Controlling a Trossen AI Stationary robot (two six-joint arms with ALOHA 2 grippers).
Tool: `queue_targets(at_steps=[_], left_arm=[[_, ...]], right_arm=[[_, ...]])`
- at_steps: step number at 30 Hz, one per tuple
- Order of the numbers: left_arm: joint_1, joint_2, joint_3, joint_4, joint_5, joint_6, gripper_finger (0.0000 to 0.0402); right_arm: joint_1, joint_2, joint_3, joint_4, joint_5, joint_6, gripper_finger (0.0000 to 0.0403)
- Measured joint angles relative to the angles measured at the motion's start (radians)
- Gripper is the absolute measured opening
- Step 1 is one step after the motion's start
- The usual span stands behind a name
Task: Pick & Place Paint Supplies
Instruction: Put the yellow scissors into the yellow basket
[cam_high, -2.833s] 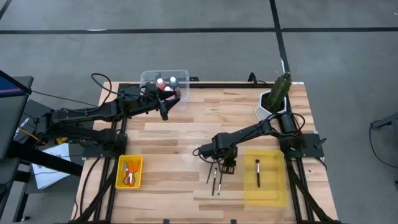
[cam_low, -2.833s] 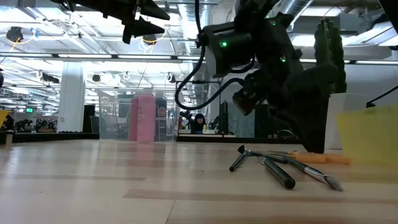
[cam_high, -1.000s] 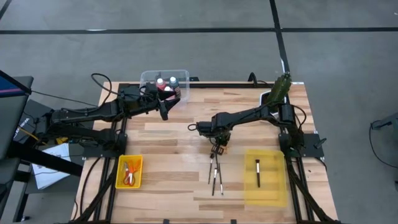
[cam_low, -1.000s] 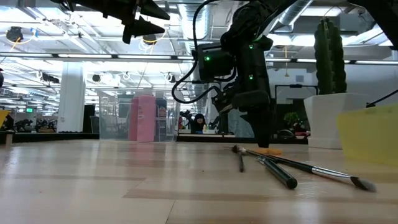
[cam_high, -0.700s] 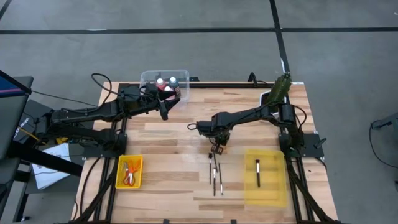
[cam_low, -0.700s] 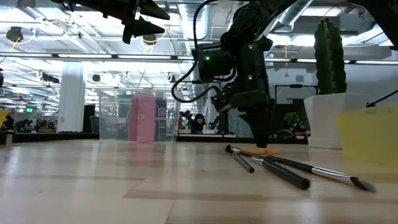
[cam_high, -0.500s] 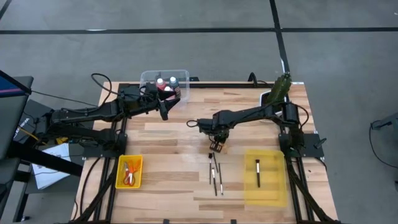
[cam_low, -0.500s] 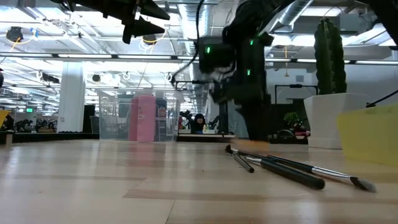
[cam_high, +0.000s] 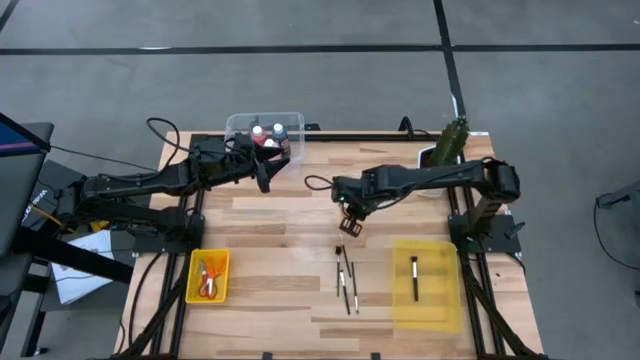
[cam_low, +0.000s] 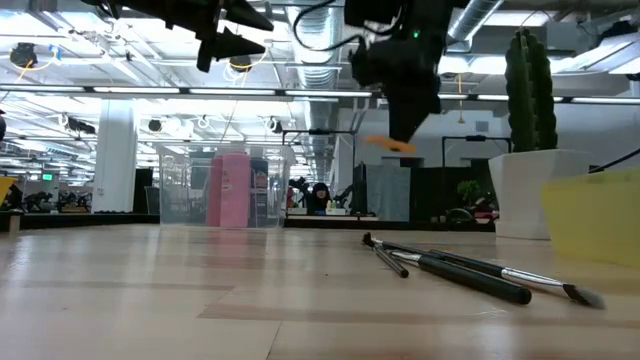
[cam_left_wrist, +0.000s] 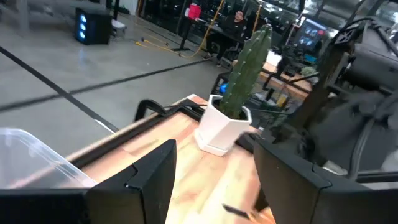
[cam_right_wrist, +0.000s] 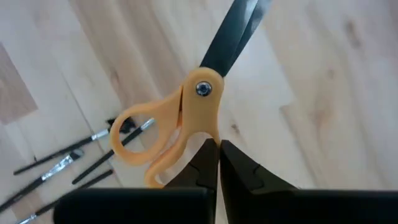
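My right gripper (cam_high: 347, 222) hangs above the table's middle, shut on the orange-handled scissors (cam_right_wrist: 202, 93), which show as an orange sliver (cam_low: 388, 143) in the low view. Four thin dark brushes (cam_high: 347, 282) lie side by side on the wood nearer the front edge; another brush (cam_high: 414, 278) lies in the yellow tray (cam_high: 440, 305). Red and white-capped paint bottles (cam_high: 268, 138) stand in the clear bin (cam_high: 240, 125) at the far edge. My left gripper (cam_high: 265, 178) hovers open beside that bin, holding nothing. My right gripper pinches the scissors by the orange handle (cam_right_wrist: 198, 138), just behind the pivot, between its two fingers (cam_right_wrist: 239, 174). The fingers come from above, pointing down. The scissors are lifted well clear of the table, blades closed and reaching away from the fingers.
A small yellow tray (cam_high: 192, 290) at the near left holds the red-handled scissors (cam_high: 205, 278). A green plant in a white pot (cam_high: 445, 150) stands at the far right corner. Bare wood lies between the brushes and the small yellow tray.
My right gripper has risen from table height, carrying the orange scissors up and a little toward the far edge, and the arm's elbow has lifted. The brushes on the table have shifted slightly, from splayed to nearly parallel.
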Motion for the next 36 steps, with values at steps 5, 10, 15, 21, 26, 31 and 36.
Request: queue_targets(at_steps=[5, 10, 15, 21, 26, 31, 36], left_arm=[[-0.025, 0.0, 0.0, -0.016, 0.045, -0.083, 0.0209], [-0.09, 0.006, 0.0, -0.038, 0.038, -0.124, 0.0209], [-0.158, 0.052, 0.0, -0.04, -0.02, -0.165, 0.0209], [-0.205, 0.157, 0.0, 0.053, -0.089, -0.179, 0.0209], [-0.207, 0.244, 0.0, 0.225, -0.096, -0.202, 0.0209], [-0.194, 0.306, 0.0, 0.335, -0.107, -0.247, 0.0209], [-0.192, 0.323, 0.0, 0.334, -0.141, -0.271, 0.0209]], right_arm=[[0.0, -0.048, 0.001, 0.053, 0.078, -0.003, 0.0], [-0.001, -0.075, 0.001, 0.159, 0.118, -0.008, 0.0], [-0.001, -0.08, 0.039, 0.198, 0.139, -0.022, 0.0], [-0.008, -0.081, 0.113, 0.208, 0.172, -0.081, 0.0], [-0.025, -0.081, 0.157, 0.196, 0.176, -0.116, 0.0], [-0.041, -0.081, 0.166, 0.194, 0.175, -0.133, 0.0], [-0.046, -0.081, 0.166, 0.192, 0.174, -0.143, 0.0]])
